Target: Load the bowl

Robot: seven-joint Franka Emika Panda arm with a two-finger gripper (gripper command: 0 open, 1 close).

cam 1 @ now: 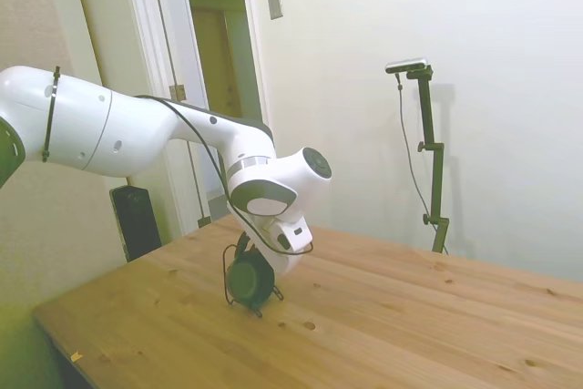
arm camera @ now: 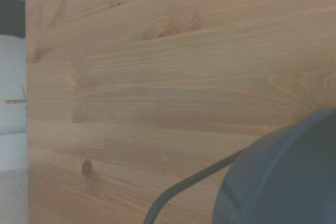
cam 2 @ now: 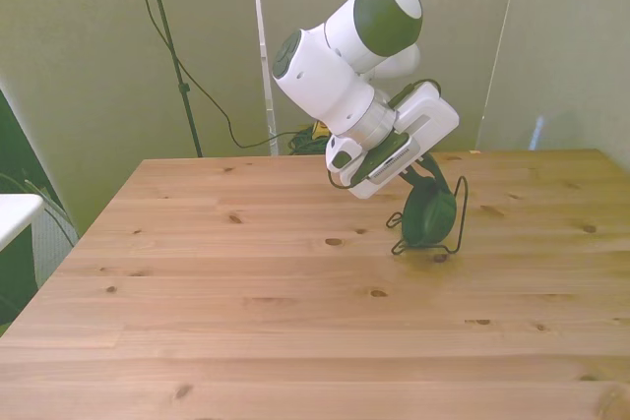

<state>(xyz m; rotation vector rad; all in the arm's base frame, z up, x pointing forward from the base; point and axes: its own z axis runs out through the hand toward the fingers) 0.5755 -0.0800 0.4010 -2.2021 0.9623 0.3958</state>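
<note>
Bowl [cam 2: 429, 213] upright in rack [cam 2: 455, 228] (on edge)

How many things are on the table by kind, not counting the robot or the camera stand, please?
Bowls: 1, the dark green bowl, standing on edge in the rack.
Wire racks: 1, the thin black rack around the bowl.
Total: 2 things on the table.

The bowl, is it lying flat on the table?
No, the bowl stands on edge in the wire rack, under the gripper.
</note>
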